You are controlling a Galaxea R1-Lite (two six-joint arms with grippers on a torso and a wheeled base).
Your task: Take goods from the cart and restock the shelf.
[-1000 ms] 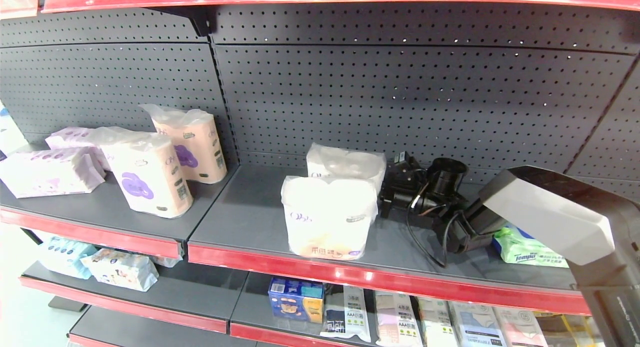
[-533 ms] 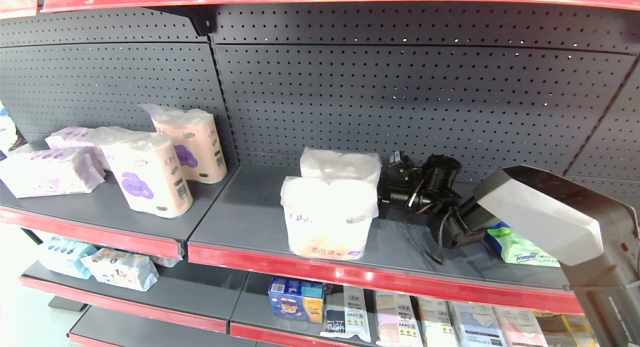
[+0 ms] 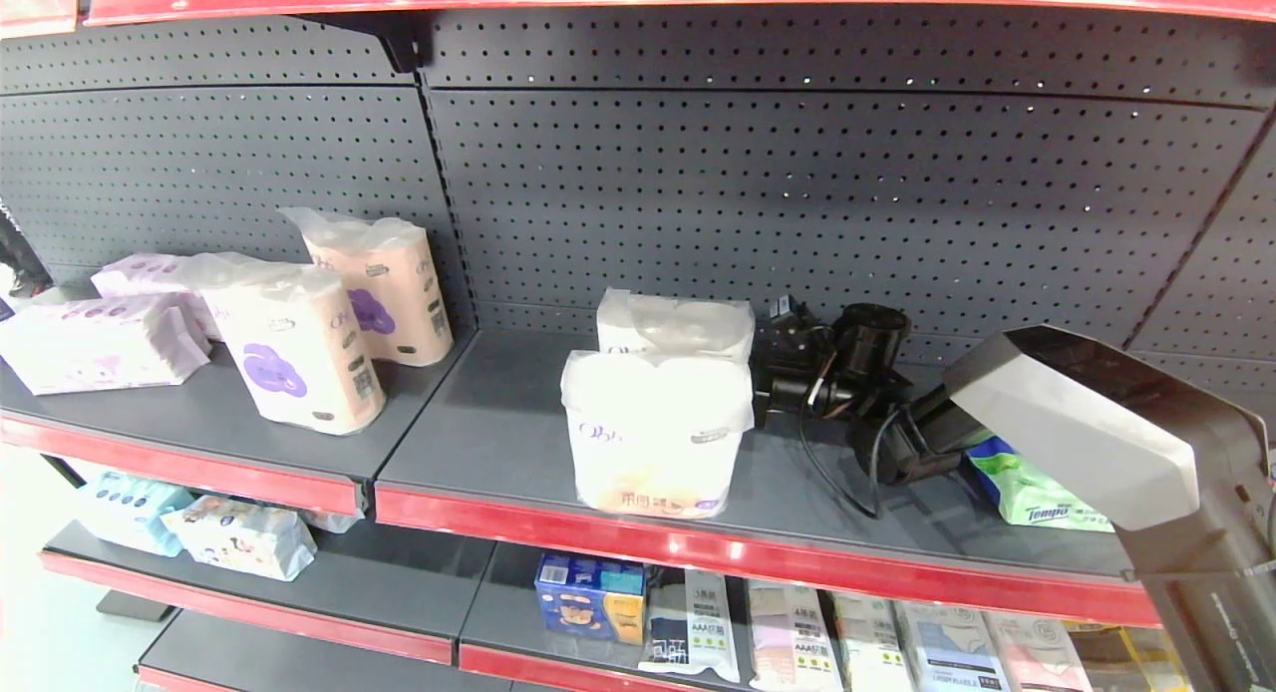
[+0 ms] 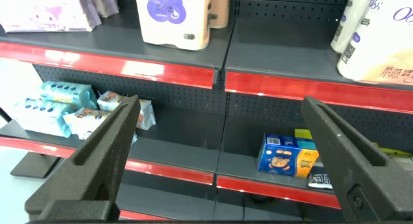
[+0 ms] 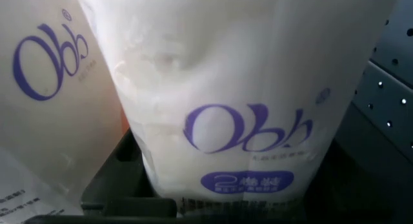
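Head view: at mid-frame the right gripper [image 3: 773, 375] sits on the shelf [image 3: 478, 443], its fingers clamped on the rear roll pack [image 3: 675, 323]. That pack stands upright, touching the front roll pack [image 3: 653, 433] just in front of it. In the left wrist view the left gripper [image 4: 219, 104] has its fingers wide apart around nothing, facing a blue box [image 4: 287, 156] at lower right.

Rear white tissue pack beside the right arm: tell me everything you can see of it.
The rear white pack is a soft bundle of white rolls in clear plastic film with a purple logo. It stands upright on the grey shelf, directly behind the front pack, near the pegboard back. The right tool is against its right side.
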